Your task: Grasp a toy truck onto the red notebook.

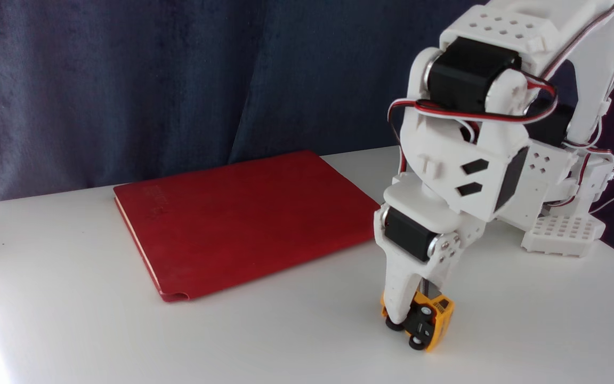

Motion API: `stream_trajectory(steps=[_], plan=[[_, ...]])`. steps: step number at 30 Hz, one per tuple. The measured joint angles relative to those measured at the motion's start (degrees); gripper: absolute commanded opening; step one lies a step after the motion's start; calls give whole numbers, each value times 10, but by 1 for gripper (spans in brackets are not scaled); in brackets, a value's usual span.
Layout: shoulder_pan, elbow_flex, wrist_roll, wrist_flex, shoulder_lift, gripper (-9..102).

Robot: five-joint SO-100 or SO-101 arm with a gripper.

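The toy truck [430, 321] is a small orange-yellow box with black wheels. It lies tipped on its side on the white table near the front right, its black underside facing the camera. My white gripper [411, 316] comes straight down onto it, and its fingers are closed around the truck's body. The truck still touches the table. The red notebook [237, 218] lies flat and closed to the left and behind, about a hand's width from the truck.
The arm's white base [563, 232] stands at the right rear of the white table [285, 341]. A dark curtain [152, 80] hangs behind the table's far edge. Bright glare covers the table's front left corner.
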Motion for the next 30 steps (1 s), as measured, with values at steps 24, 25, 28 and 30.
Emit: stream_trajectory(steps=[24,25,28,30], plan=[[-15,-8,-36,120,142,0],[-15,-21,-40,142,159,0],[-4,-91,-76,213,177,0],[25,-156,-90,250,169,0]])
